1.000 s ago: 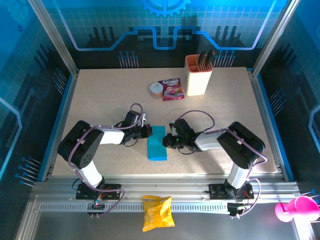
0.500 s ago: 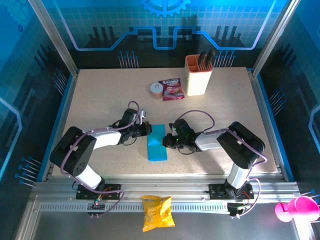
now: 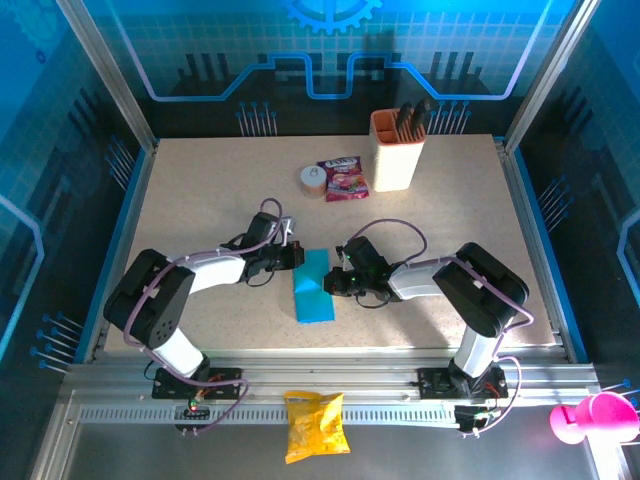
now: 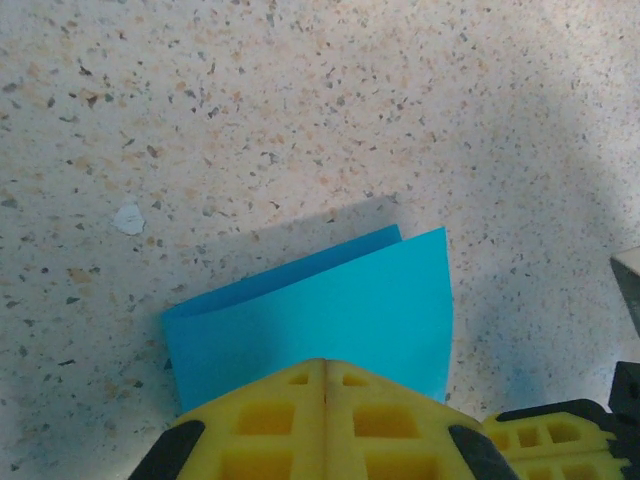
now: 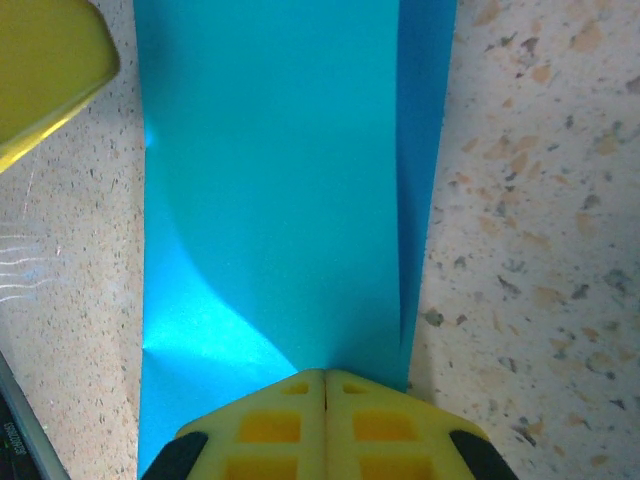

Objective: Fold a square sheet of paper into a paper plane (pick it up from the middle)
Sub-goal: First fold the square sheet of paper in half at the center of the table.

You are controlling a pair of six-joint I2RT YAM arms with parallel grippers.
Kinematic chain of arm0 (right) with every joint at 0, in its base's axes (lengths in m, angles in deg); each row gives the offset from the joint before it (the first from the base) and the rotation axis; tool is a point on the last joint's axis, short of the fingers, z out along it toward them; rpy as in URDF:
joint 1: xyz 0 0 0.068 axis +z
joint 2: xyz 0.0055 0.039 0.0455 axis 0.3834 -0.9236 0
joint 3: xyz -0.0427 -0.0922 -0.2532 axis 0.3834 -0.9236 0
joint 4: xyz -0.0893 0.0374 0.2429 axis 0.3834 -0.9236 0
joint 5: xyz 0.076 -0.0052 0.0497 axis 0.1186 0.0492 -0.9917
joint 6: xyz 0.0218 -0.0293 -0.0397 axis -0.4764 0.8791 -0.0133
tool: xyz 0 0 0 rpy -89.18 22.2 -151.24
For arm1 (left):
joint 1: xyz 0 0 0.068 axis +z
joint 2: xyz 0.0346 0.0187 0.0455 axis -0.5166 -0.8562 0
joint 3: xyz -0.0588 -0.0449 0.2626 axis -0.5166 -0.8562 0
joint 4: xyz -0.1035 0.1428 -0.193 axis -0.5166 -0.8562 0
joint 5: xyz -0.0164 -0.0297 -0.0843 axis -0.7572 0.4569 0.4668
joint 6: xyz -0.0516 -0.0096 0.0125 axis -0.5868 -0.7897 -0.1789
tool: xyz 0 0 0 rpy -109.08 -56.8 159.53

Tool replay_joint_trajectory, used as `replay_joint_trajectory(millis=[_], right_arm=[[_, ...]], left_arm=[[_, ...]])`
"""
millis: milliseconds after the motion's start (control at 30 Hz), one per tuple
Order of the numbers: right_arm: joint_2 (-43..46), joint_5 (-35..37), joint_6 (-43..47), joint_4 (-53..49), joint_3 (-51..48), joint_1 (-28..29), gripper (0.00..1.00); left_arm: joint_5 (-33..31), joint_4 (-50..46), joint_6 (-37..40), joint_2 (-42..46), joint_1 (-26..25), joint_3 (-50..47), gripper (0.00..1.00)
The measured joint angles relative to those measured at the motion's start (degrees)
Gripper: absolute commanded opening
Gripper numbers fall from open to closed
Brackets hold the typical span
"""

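Observation:
The square sheet of paper (image 3: 313, 286), cyan-blue, lies folded into a narrow two-layer strip in the middle of the table. My left gripper (image 3: 297, 257) is shut, its yellow tips just above the strip's far left edge. In the left wrist view the closed gripper (image 4: 325, 362) sits over the paper (image 4: 330, 300), whose two layers gape slightly. My right gripper (image 3: 334, 282) is shut too, pressing on the strip's right edge. The right wrist view shows its closed tips (image 5: 325, 373) on the paper (image 5: 270, 190), with the left gripper's yellow finger (image 5: 40, 70) at the upper left.
An orange-and-cream knife block (image 3: 397, 150) stands at the back. A red-purple snack packet (image 3: 343, 178) and a tape roll (image 3: 313, 179) lie beside it. A yellow crisp bag (image 3: 315, 425) rests on the front rail, and a pink object (image 3: 590, 418) sits beyond the table's near right corner.
My left arm's elbow swung outward and its gripper rose slightly. The right arm has barely moved. Both grippers stayed shut.

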Motion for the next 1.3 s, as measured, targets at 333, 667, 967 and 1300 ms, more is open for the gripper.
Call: replay_joint_trajectory(millis=[333, 667, 967, 1300], right_arm=[[-0.17, -0.02, 0.02, -0.02, 0.2, 0.04, 0.0], [-0.35, -0.04, 0.63, -1.53, 1.42, 0.17, 0.0], [0.81, 1.6, 3.87, -9.73, 5.51, 1.25, 0.0], [9.55, 3.02, 5.79, -17.55, 8.79, 2.01, 0.0]], left_arm=[[-2.14, 0.13, 1.03, -2.62, 0.2, 0.07, 0.0], [-2.56, 1.86, 1.03, -4.57, 0.44, -0.48, 0.0], [-2.56, 2.95, 1.05, -4.57, 0.44, -0.9, 0.0], [-2.54, 4.28, 1.05, -4.57, 0.44, -1.57, 0.0]])
